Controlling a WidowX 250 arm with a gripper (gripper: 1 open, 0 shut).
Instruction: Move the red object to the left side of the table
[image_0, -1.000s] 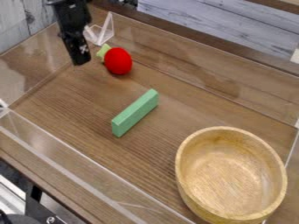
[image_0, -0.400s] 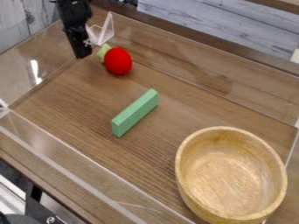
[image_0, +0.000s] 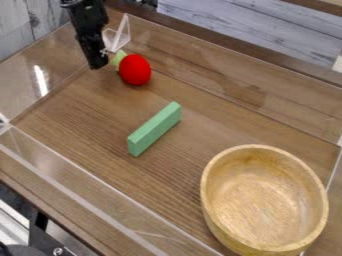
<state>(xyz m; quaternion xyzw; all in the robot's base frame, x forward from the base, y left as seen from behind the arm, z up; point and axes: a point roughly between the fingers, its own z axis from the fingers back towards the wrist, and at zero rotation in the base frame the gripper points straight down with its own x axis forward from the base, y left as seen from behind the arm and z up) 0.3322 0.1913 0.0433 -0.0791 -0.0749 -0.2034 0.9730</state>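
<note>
The red object (image_0: 134, 69), a small ball with a green leafy stub, rests on the table (image_0: 94, 130) at the far left-centre. My gripper (image_0: 96, 61) hangs just left of it, dark fingers pointing down and pressed together. The fingertips are near the green stub, and I cannot tell whether they touch it. I see nothing held between the fingers.
A green rectangular block (image_0: 155, 128) lies diagonally mid-table. A round wooden bowl (image_0: 265, 200) stands at the near right corner. Low clear acrylic walls (image_0: 40, 75) border the tabletop, one close behind and left of the gripper.
The gripper has shifted slightly right, toward the red object. The red object and the block have not moved.
</note>
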